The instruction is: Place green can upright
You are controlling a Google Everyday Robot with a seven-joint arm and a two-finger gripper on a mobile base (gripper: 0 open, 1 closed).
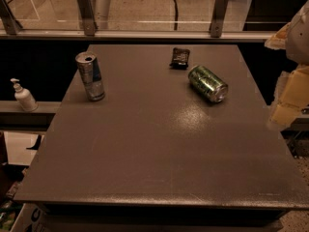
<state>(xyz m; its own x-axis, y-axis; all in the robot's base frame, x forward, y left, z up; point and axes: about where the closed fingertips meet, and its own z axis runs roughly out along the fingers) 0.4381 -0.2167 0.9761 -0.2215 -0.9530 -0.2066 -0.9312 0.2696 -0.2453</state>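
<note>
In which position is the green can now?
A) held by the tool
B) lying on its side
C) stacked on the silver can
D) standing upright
B: the green can lies on its side on the table, right of the middle, while the tool is at the right edge of the view, apart from it.

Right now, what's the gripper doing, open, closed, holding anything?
Gripper: at the right edge of the view, beside the table, apart from the green can lying on its side; open or closed cannot be told.
</note>
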